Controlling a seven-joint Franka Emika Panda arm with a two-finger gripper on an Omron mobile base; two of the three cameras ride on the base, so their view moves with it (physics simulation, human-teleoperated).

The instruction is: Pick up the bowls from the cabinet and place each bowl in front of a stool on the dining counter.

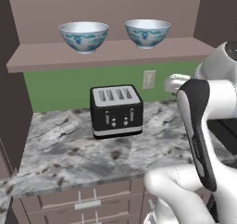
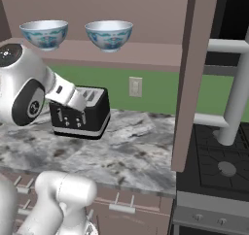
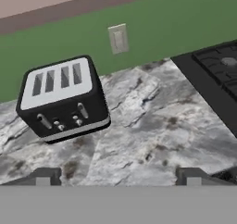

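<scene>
A black toaster (image 1: 116, 110) sits on the marbled counter (image 1: 60, 149); both bowls (image 1: 84, 36) rest on the cabinet shelf (image 1: 106, 54) above it, gripper (image 3: 118, 176) spread, empty.

You are looking at a black toaster (image 1: 116, 111) sitting on a marbled worktop (image 1: 60, 153).

The toaster, with its silver four-slot top, levers and knobs facing you, is standing upright toward the back of the worktop, just in front of a green wall (image 1: 60, 86). A pale outlet plate (image 1: 149, 79) is sitting on that wall, up and to the right of the toaster. A black stove (image 2: 219, 168) with dark grates is adjoining the worktop's right end. Brown drawers (image 1: 88, 197) with small grey handles are running beneath the worktop's front edge.
</scene>
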